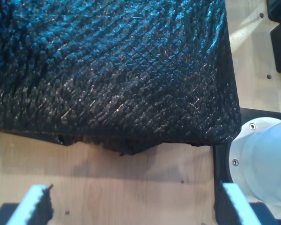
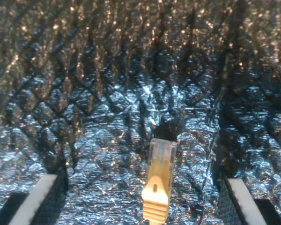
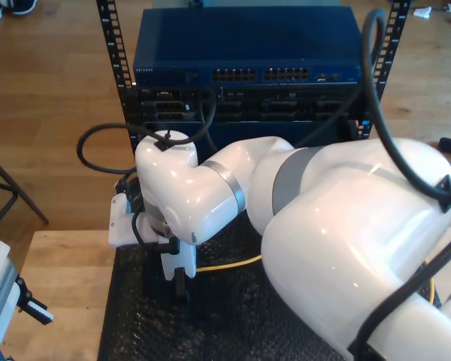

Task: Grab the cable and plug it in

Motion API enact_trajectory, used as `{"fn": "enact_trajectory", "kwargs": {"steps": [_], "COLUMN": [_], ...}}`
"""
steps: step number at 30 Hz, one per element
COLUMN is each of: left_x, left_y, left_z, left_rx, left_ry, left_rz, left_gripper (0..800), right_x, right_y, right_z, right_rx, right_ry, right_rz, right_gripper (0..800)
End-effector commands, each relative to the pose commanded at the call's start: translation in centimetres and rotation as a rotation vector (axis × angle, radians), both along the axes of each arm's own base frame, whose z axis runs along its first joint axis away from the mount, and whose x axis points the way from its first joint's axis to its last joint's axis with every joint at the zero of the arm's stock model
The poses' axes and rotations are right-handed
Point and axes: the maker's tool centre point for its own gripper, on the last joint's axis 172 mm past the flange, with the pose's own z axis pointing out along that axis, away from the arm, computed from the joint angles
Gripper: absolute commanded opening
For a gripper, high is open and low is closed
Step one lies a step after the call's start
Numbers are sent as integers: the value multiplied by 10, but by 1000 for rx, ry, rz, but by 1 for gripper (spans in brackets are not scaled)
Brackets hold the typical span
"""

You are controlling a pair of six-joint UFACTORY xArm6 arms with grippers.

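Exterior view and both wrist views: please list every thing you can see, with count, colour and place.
cable: one, yellow, lying on the black mat, running under the white arm.
plug: one, clear yellow, resting on the mat between my second gripper's open fingers.
black mat: one, black, textured, covering the wooden table.
network switch: one, blue, in the rack at the exterior view's top.
wooden table: one, light wood.
my first gripper: open, above bare wood.
my second gripper: open, astride the plug.

Glossy white rounded arm (image 3: 338,218) with grey joint bands and thick black cables (image 3: 377,83).
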Motion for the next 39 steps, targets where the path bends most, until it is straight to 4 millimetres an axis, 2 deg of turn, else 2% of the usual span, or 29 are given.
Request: {"fn": "enact_trajectory", "kwargs": {"steps": [5, 13, 15, 32, 37, 39], "left_x": [1, 1, 1, 1, 1, 1], "left_y": [0, 0, 0, 1, 1, 1], "left_z": [1, 1, 1, 1, 1, 1], "left_rx": [2, 2, 2, 2, 4, 2], "left_ry": [-2, -3, -3, -3, -4, -3], "left_rz": [0, -1, -1, -1, -2, -1], "left_gripper": [800, 800, 800, 800, 800, 800], "right_x": [7, 14, 13, 14, 15, 15], "right_y": [-7, -13, -13, -10, -9, -9], "right_z": [-1, 3, 4, 14, 15, 15], "right_rx": [-28, -51, -52, -40, -39, -39], "right_ry": [-27, -59, -59, -71, -72, -72], "right_rz": [-7, -19, -18, -17, -18, -18], "right_gripper": [612, 519, 462, 345, 277, 214]}}
